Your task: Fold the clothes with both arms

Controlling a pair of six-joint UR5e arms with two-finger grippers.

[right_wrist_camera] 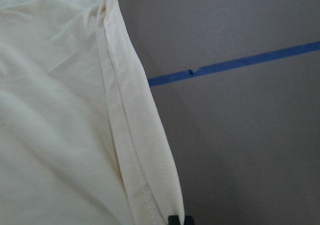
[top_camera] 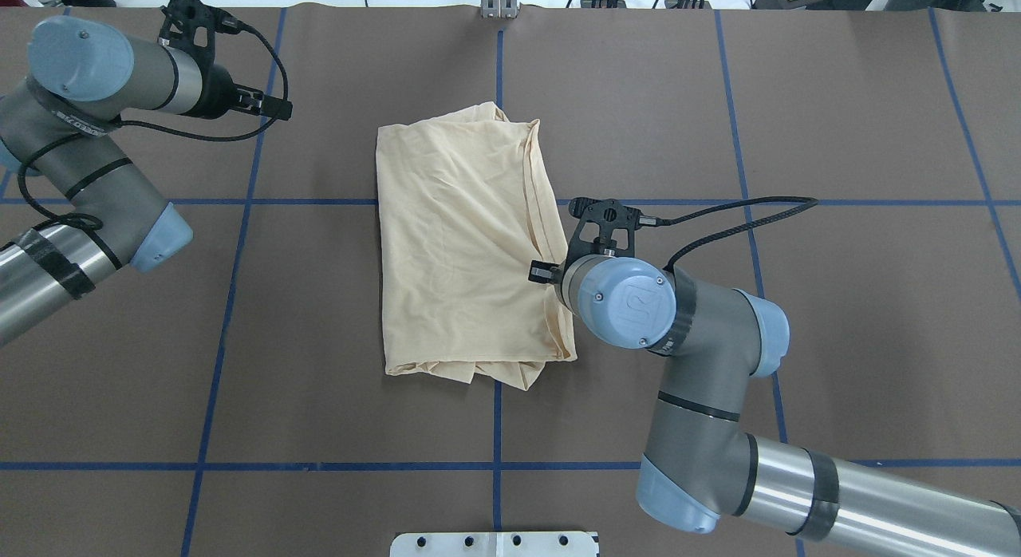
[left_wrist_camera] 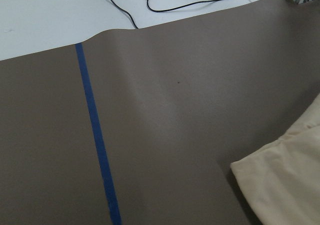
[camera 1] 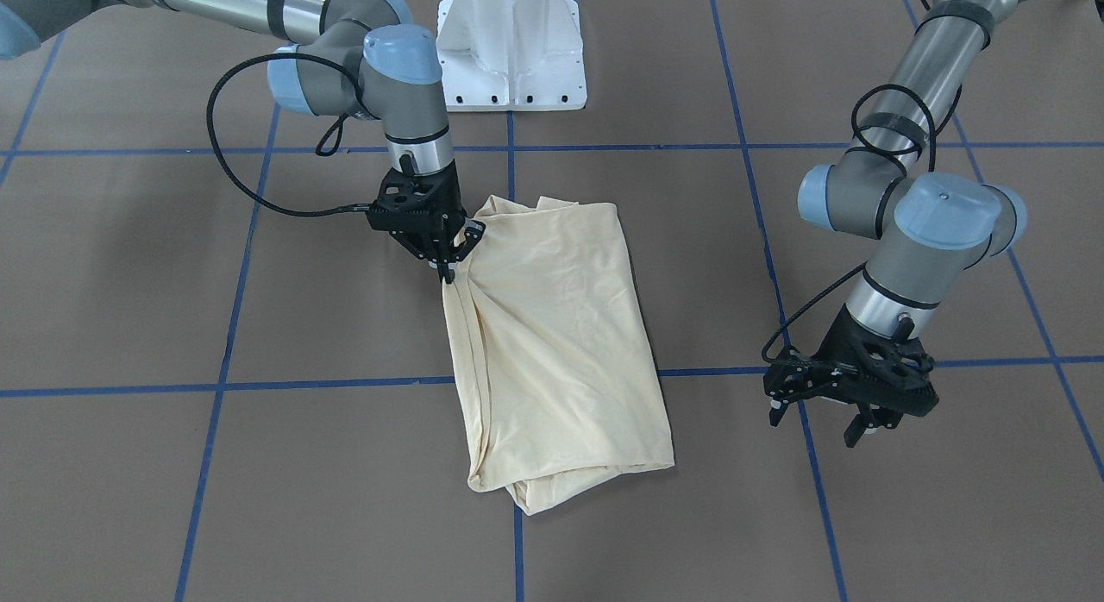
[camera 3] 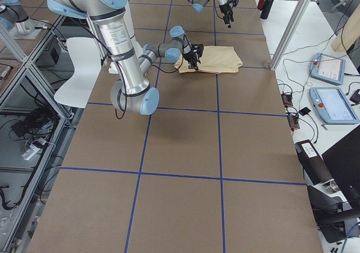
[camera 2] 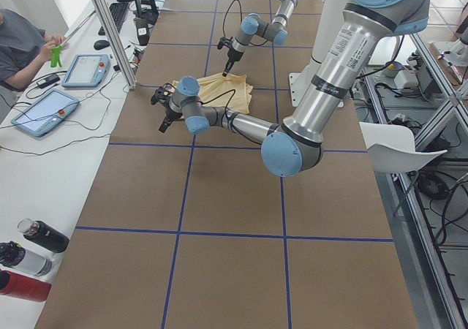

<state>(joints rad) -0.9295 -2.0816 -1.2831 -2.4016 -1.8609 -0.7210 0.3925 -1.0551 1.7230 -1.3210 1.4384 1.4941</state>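
We locate the pale cream-yellow thin fabric shirt (camera 1: 561, 343) at centre frame in the front-facing view. It is folded to a rough rectangle and lies flat on the brown table (camera 1: 172, 283).

Handling (est.): light, limp, non-fragile. Layers will likely slide over each other and sag when lifted. We recommend pinching at stitched hems or corners, all layers together, not mid-panel.

The black two-finger right gripper (camera 1: 448, 272), upper left of centre, is clenched on the shirt's stitched side hem. The black two-finger left gripper (camera 1: 818, 421), lower right, is released w/ fingers spread, well apart from the shirt.

Qty: shirt ×1; grippers ×2.
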